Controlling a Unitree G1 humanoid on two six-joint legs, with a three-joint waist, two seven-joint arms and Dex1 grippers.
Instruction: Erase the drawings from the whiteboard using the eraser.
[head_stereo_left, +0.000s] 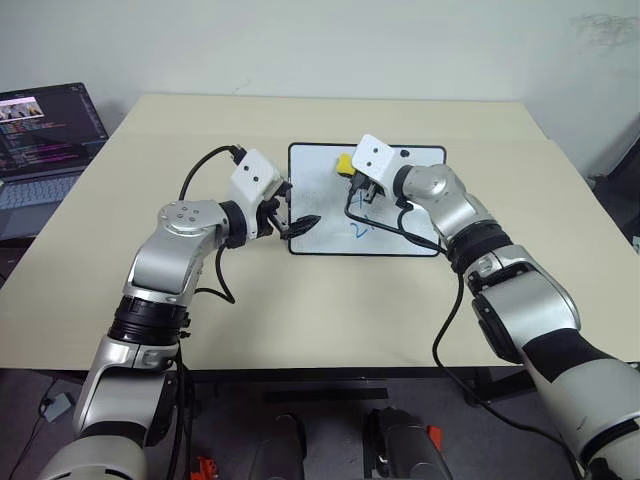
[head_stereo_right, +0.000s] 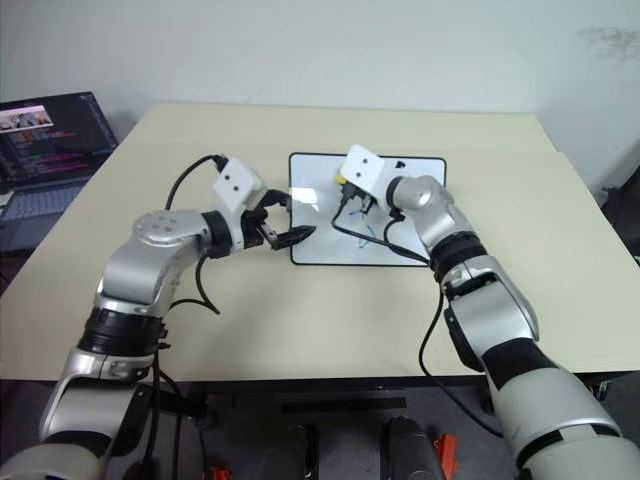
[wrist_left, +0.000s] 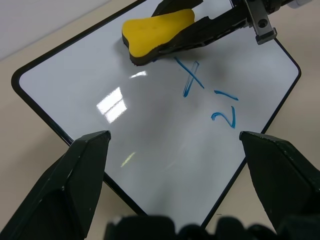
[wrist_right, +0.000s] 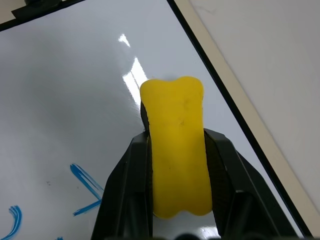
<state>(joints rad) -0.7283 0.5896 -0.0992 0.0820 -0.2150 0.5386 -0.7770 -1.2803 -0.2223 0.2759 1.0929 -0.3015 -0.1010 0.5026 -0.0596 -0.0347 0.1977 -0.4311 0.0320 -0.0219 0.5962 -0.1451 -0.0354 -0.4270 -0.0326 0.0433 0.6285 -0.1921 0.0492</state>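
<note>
Right gripper (wrist_right: 177, 170) clamps the eraser (wrist_right: 176, 150) over the whiteboard (wrist_left: 150, 145) near its drawings (wrist_left: 192, 77) to wipe them, while left gripper (wrist_left: 175, 145), fingers wide, hovers over its edge.

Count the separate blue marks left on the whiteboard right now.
3: a cross just beside the eraser, a short dash past it, and a curled "2"-like stroke beyond that, all on the whiteboard. The right gripper may hide more.

Left hand (head_stereo_left: 292, 212) spread wide and reaching forward, right hand (wrist_right: 177, 150) clamped tight, arm stretched forward
</note>
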